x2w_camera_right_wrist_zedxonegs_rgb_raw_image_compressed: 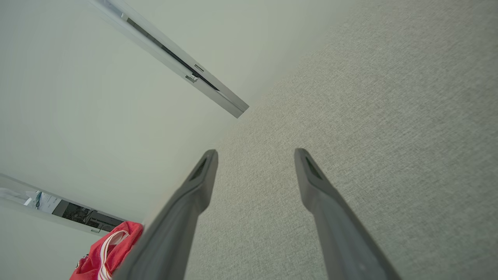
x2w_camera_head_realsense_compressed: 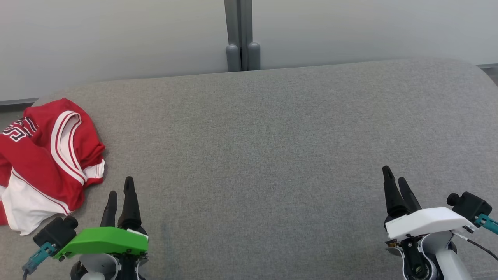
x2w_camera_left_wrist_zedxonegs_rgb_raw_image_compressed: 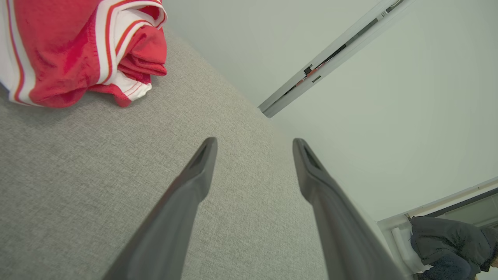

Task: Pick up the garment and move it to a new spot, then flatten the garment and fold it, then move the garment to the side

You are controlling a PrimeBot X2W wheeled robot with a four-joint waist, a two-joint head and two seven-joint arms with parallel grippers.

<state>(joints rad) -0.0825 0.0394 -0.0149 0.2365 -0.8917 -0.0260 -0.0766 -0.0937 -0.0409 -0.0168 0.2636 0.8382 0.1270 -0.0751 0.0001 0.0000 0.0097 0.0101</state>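
Jaws parted, empty, on left gripper [x2w_camera_head_realsense_compressed: 120, 186] and right gripper [x2w_camera_head_realsense_compressed: 393, 173]; crumpled red-and-white jersey [x2w_camera_head_realsense_compressed: 46, 155] on grey fabric surface [x2w_camera_head_realsense_compressed: 253, 136], lettering unreadable.

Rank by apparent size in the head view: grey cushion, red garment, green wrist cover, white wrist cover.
1. grey cushion
2. red garment
3. green wrist cover and white wrist cover: about alike, not ranked

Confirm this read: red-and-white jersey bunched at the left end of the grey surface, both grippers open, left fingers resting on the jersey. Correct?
One thing is off: the left gripper is not touching the jersey. The left wrist view shows its fingers spread above bare grey surface, with the jersey lying apart from them. The rest stands: the jersey is bunched at the left end, and the right gripper is open too.
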